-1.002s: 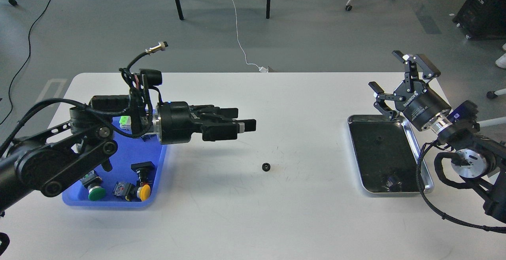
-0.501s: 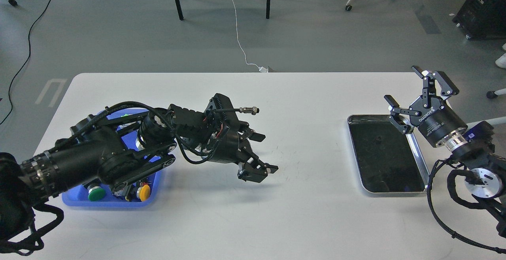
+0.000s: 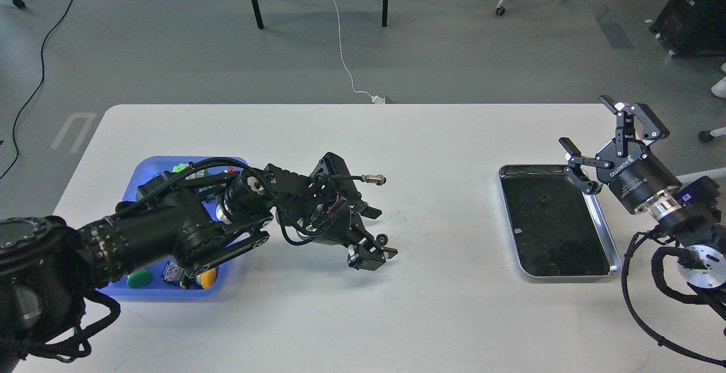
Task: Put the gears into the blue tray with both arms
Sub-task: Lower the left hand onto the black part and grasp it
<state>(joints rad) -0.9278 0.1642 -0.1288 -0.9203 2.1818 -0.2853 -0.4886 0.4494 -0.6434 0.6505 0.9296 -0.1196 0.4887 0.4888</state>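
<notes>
One small black gear point(image 3: 382, 239) lies on the white table point(image 3: 442, 135) near its middle. My left gripper point(image 3: 384, 233) is lowered over it, open, one finger on the far side and one on the near side of the gear. The blue tray point(image 3: 148, 168) sits at the left, largely covered by my left arm. My right gripper point(image 3: 590, 129) hangs open and empty above the far right corner of the silver tray. A tiny pale speck point(image 3: 543, 198) sits on that tray's black lining; I cannot tell what it is.
The silver metal tray point(image 3: 606, 227) with black lining lies at the right. Coloured push-button switches, one green point(image 3: 139, 278) and one yellow point(image 3: 209, 275), lie in the blue tray's near end. A cable plug point(image 3: 371, 179) sticks out above my left wrist.
My left arm swung down and out from above the blue tray until its open fingers straddle the gear. My right gripper drew back to the right and slightly lower, staying open.
</notes>
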